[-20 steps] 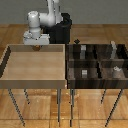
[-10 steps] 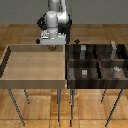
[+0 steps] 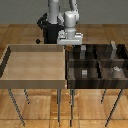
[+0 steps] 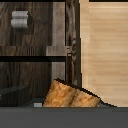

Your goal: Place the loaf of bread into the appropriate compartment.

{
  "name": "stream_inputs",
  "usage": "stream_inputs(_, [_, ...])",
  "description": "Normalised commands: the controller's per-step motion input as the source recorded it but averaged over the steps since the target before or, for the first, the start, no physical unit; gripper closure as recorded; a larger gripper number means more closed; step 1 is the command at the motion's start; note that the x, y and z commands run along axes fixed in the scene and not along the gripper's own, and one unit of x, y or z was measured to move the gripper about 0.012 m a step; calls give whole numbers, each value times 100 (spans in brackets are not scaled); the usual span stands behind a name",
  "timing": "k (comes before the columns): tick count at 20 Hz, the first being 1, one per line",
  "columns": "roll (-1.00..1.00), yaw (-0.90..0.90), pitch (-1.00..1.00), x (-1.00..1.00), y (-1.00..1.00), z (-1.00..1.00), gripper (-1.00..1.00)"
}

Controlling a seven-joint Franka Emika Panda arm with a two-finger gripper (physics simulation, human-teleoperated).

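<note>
The gripper (image 3: 70, 46) is seen hanging above the seam where the light wooden tray (image 3: 35, 80) meets the dark compartment box (image 3: 95, 82), clear of both rims. In the wrist view the loaf of bread (image 4: 70, 95) is pressed close against the camera's lower edge, apparently held, though the fingers themselves cannot be made out. Small grey-white items (image 3: 115, 70) are lodged in several compartments; one grey-white cylinder (image 4: 20, 20) is shown in a dark cell.
</note>
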Motion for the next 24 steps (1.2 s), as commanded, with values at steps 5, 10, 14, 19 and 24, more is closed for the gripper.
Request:
stream_inputs(5, [0, 0, 0, 0, 100, 0, 100])
stream_inputs(10, [0, 0, 0, 80, 20, 0, 100])
stream_inputs(14, [0, 0, 0, 100, 0, 0, 100])
stream_inputs(19, [0, 0, 0, 100, 0, 0, 100])
stream_inputs(24, [0, 0, 0, 20, 0, 0, -100])
